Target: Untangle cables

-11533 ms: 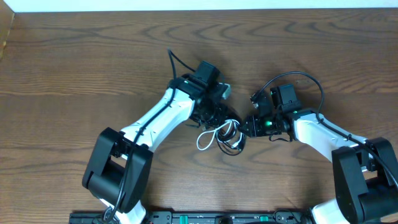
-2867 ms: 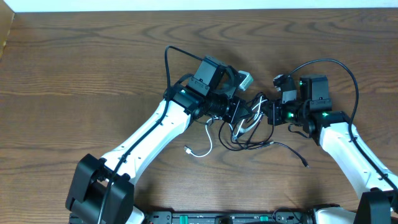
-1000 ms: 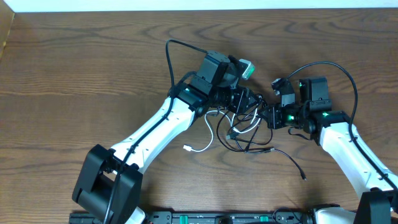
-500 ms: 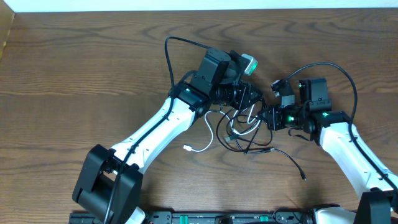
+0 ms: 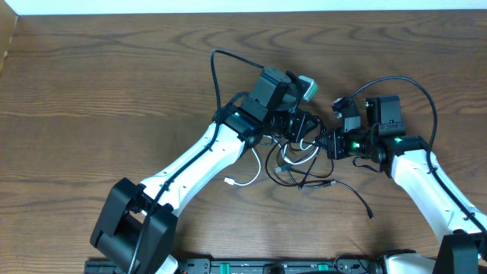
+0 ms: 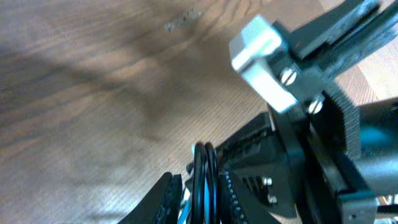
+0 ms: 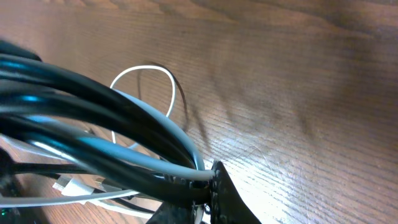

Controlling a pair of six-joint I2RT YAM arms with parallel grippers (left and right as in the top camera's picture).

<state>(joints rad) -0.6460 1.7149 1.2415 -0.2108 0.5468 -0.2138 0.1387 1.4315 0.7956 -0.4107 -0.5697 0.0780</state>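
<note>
Right of the worktop (image 5: 91, 91) centre, from overhead: cables (image 5: 300, 164) tangled between left hand (image 5: 306, 125) and right hand (image 5: 329, 143). At left wrist: narrowed onto two black cable loops (image 6: 204, 177). At right wrist: clamped tight on a black bundle (image 7: 106, 124), white cable (image 7: 163, 78) looped on the wood.

Centre: cables (image 5: 297, 164) bunched between left claw (image 5: 308, 125) and right claw (image 5: 329, 143), passage blocked.
Left and far side: bare surface (image 5: 91, 76), open.
Near right: 1 black cable tail (image 5: 358, 199) crossing the surface.

Even overhead light; wrist views blur the nearby cables (image 7: 93, 146).
</note>
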